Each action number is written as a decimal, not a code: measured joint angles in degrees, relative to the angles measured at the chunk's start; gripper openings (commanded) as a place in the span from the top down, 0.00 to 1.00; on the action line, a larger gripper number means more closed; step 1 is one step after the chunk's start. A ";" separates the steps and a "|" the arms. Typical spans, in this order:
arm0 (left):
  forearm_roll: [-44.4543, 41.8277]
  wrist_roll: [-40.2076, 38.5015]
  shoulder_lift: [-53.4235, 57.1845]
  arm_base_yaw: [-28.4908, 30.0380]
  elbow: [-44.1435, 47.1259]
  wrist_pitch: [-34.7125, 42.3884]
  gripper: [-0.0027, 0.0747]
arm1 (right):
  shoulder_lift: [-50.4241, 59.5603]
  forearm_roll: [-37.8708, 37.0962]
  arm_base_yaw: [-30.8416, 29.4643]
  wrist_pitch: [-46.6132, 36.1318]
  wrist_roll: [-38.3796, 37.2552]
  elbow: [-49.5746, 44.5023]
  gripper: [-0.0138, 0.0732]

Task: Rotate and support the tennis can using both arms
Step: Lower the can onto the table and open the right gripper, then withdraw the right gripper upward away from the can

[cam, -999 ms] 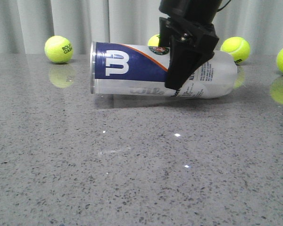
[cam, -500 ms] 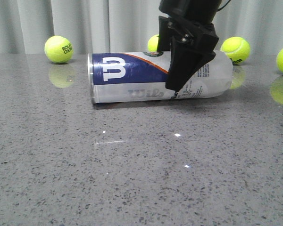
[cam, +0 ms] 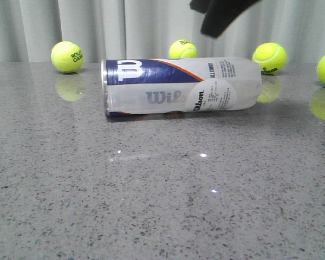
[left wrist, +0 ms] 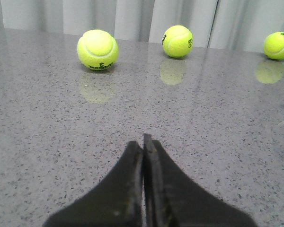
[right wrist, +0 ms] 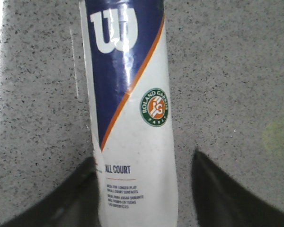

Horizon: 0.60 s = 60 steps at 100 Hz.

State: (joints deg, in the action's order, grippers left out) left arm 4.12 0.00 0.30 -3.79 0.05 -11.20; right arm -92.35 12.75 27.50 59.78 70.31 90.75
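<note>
Front view: a grey speckled desk (cam: 162, 206) before pale curtains carries the tennis can (cam: 181, 86), lying on its side and free to roll, with the right claw (cam: 219, 16) lifted clear above. Left wrist view: the left claw (left wrist: 143, 142), fingers pressed together and empty, faces only tennis balls (left wrist: 97, 49). Right wrist view: fingers spread apart straddle the can without touching; the round label shows here.

- Left gripper (left wrist: 143, 142): 2 matte black fingers, broad at the base, tapering to thin tips.
- Right gripper (right wrist: 144, 165): 2 black, blurred, wedge-shaped fingers.
</note>
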 measured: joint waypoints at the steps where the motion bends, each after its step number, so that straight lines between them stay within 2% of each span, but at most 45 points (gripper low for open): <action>1: 0.00 0.00 0.00 0.00 0.00 0.00 0.99 | 0.13 0.00 0.00 -0.02 -0.36 0.00 0.74; 10: 0.00 0.00 0.00 0.00 0.00 0.00 0.99 | 1.62 0.00 0.00 0.84 -2.57 0.00 0.93; 21: 0.00 0.00 0.00 0.00 0.00 0.00 0.99 | 3.14 0.12 0.00 3.37 -5.19 0.00 0.91; 30: 0.00 0.00 0.00 0.00 0.00 0.00 0.99 | 4.28 1.48 0.00 4.89 -10.20 0.00 0.91; 40: 0.00 0.00 0.00 0.00 0.00 0.00 0.99 | 5.55 3.11 -0.12 5.09 -20.59 0.00 0.91; 52: 0.00 0.00 0.00 0.00 0.00 0.00 0.99 | 7.61 3.54 -0.89 4.98 -38.77 -0.48 0.91; 60: 0.00 0.00 0.00 0.00 0.00 0.00 0.99 | 10.39 3.54 -1.24 3.07 -47.31 -2.97 0.91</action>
State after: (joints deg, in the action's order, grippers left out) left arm 4.12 0.00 0.30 -3.79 0.05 -11.20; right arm -81.96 16.29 26.26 62.85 22.99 87.78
